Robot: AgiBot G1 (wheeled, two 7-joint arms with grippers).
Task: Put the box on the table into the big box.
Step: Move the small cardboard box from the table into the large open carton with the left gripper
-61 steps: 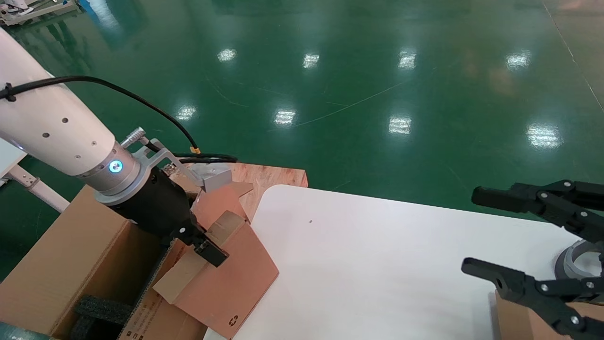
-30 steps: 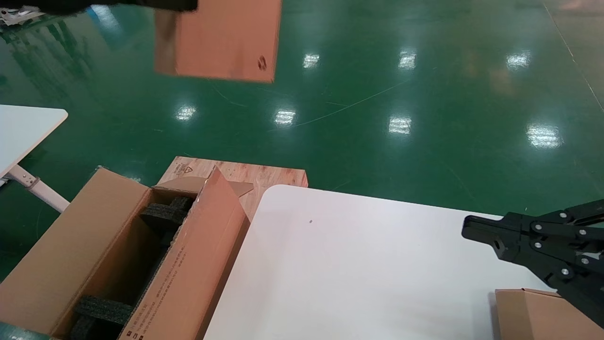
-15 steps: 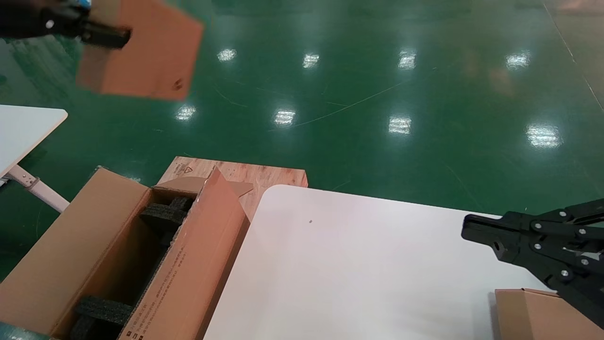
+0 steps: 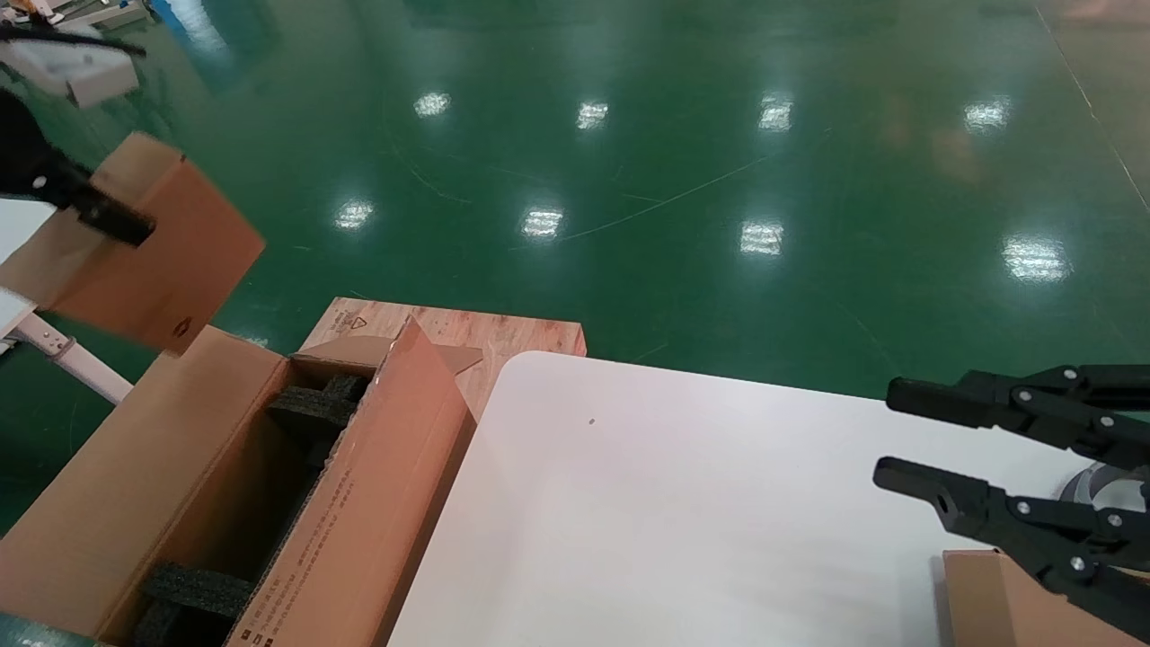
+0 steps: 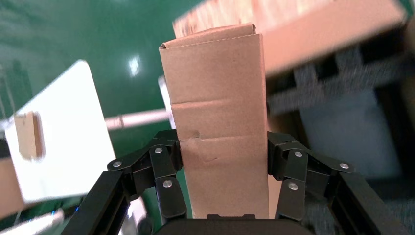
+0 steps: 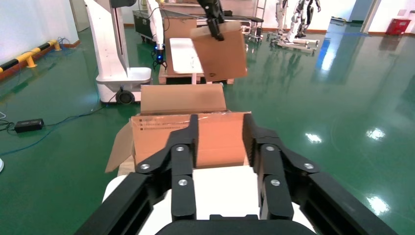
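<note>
Left end effector [image 4: 108, 218] clamps my small reddish-brown cardboard box [image 4: 144, 247] at ten o'clock above the long foam-lined brown carton [image 4: 135, 467], ready for lowering; right end effector [image 4: 898, 431] slightly open, idle over the white worktop [image 4: 683, 503].

The scene is seen from above by the head view, angled forward over the table [image 4: 683, 503] and the big box [image 4: 135, 485]. The box [image 5: 218, 122] is viewed close-up from the left wrist. From the right wrist, the big box [image 6: 195, 134] is faced level, so it is shared.

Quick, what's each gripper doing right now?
Left gripper: shut on the box, held above the big box.
Right gripper: slightly open, empty, over the table.
</note>
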